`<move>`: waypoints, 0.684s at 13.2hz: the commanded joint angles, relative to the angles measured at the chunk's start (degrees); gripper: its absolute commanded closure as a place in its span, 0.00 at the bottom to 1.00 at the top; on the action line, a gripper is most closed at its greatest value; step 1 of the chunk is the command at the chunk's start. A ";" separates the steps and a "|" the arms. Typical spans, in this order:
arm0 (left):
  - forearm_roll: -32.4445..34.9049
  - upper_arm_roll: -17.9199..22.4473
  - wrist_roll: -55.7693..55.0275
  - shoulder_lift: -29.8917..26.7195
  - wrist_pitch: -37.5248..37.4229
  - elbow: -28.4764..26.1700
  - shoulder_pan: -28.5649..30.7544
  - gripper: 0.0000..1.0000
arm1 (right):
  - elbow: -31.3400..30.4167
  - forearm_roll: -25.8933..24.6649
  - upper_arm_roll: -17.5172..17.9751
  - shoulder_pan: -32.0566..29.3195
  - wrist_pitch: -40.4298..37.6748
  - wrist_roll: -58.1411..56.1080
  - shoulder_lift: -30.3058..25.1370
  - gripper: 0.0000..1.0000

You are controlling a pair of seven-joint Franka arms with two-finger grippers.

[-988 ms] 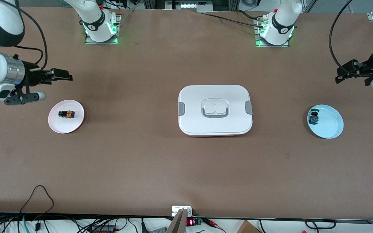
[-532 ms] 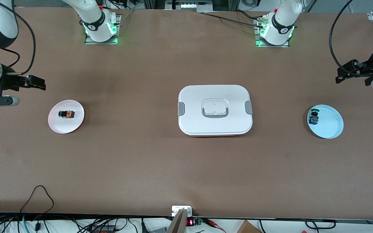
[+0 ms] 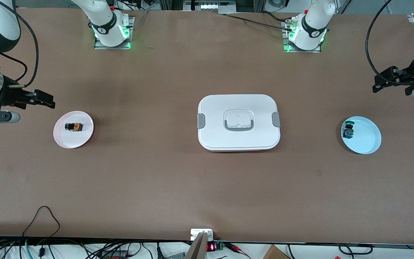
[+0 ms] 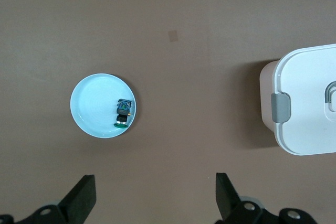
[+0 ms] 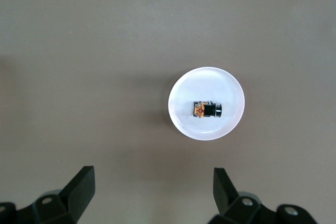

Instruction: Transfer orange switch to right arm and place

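The broad brown matte desk (image 3: 156, 180) fills the room's middle, its cloth-like top flat and unglossy, so small parts ought to sit still on it; cables trail along the edge nearest the front camera. At its centre rests a white rounded-rectangle plastic lidded box with grey side latches (image 3: 238, 122). Toward the left arm's end lies a pale blue round shallow plate (image 3: 367, 138) carrying a green-capped, blue-bodied switch (image 3: 348, 130). Toward the right arm's end lies a pale pink round plate (image 3: 84, 138), and on it, lying on its side near the middle, is the orange switch (image 3: 73, 126), a tiny black-bodied push-button with orange-amber parts.

It looks light, rigid and hard-shelled, likely to skate on the smooth plate if nudged, so I would pinch it across the squarish black body, not the round button end.

The right gripper (image 5: 149, 192) hangs over bare desk just beside the pink plate, jaws wide apart and empty. The left gripper (image 4: 155, 198) waits above the desk near the blue plate, jaws likewise spread and empty.
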 commanded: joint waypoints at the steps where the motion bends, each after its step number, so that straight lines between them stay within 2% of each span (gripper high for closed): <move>1: 0.05 -0.15 1.24 -1.13 0.56 -1.09 0.46 0.00 | -3.75 0.46 1.13 -1.92 3.79 1.48 -2.21 0.00; 4: 0.31 -0.15 1.33 -1.14 0.47 -1.00 0.46 0.00 | -6.06 0.37 1.13 -2.71 6.45 -1.14 -3.97 0.00; 7: 0.31 -0.06 1.33 -1.14 0.47 -1.00 0.46 0.00 | -5.09 0.02 1.13 -3.24 1.02 -2.66 -6.43 0.00; 9: 0.31 -0.06 1.33 -1.14 0.38 -1.00 0.46 0.00 | -5.18 0.02 1.22 -3.24 1.08 -1.95 -7.05 0.00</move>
